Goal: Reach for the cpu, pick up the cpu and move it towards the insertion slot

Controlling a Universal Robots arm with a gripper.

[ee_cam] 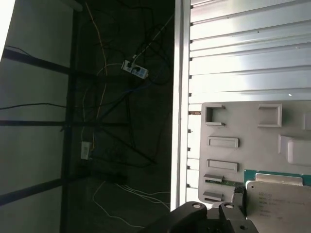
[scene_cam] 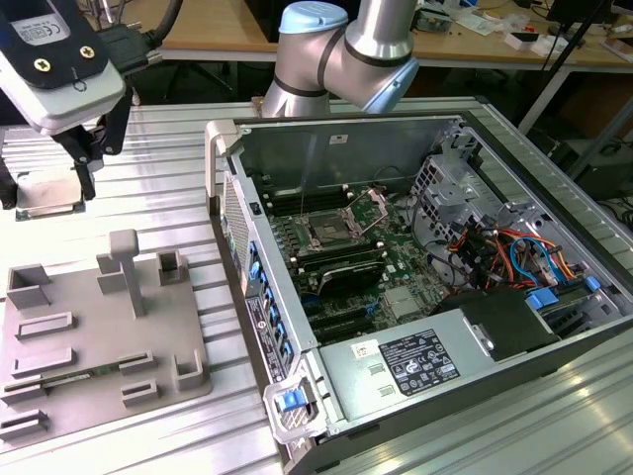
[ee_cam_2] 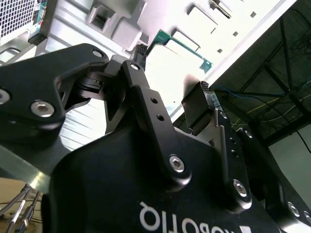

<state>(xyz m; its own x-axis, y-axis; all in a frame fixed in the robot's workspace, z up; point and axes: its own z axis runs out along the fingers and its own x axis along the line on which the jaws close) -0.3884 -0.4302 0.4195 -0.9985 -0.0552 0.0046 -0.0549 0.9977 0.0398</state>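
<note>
Small flat square cpu with silvery-white top (scene_cam: 45,195), at the exterior view's left edge, is held above the table by the black gripper (scene_cam: 46,183), between its fingers, well apart from the shiny-framed square insertion slot (scene_cam: 326,235) toward the exterior view's right.

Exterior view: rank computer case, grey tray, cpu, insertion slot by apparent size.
1. computer case
2. grey tray
3. cpu and insertion slot: they look alike, and their differing nearness to the camera makes ranking them unsure.
</note>
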